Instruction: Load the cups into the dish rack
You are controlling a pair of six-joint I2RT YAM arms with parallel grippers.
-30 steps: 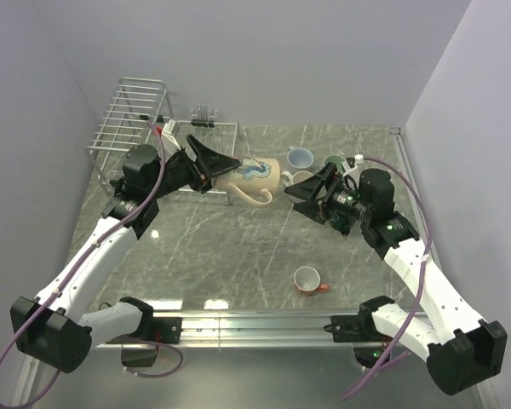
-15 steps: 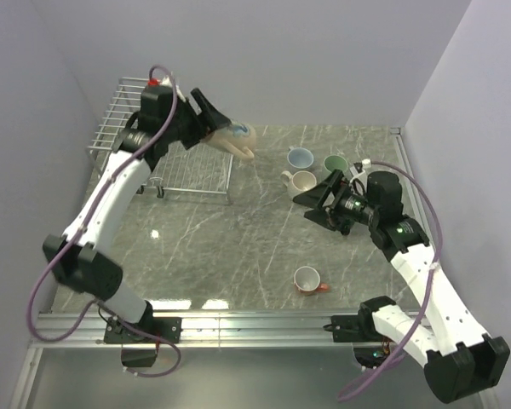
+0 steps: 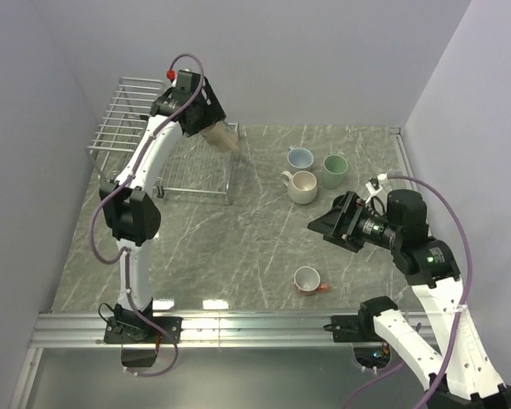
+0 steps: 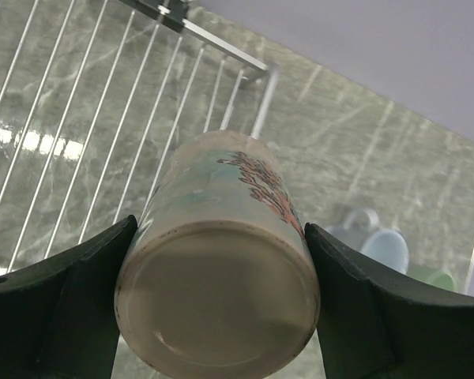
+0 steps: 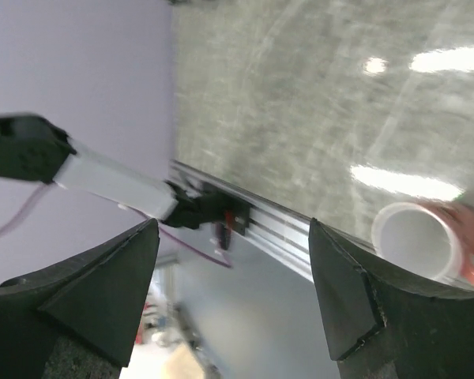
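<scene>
Swinging down and back, the left arm now carries its load above the dish rack (image 3: 123, 119), while the right arm has drawn back toward its base. I'm mid-placement: the left gripper (image 3: 211, 129) is clamped on the taller beige mug (image 3: 225, 138), tilted by the rack's right edge. Next I need to lower it onto the grid and let go. The right gripper (image 3: 334, 223) gapes wide, empty, near the orange-red cup (image 3: 307, 279).

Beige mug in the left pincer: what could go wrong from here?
The left pincer grips the beige mug only by its smooth sides, tilted above the rack; it may slip and fall on the wires. The mug hangs near the rack's corner, so it could land on the rim and tip out.
</scene>
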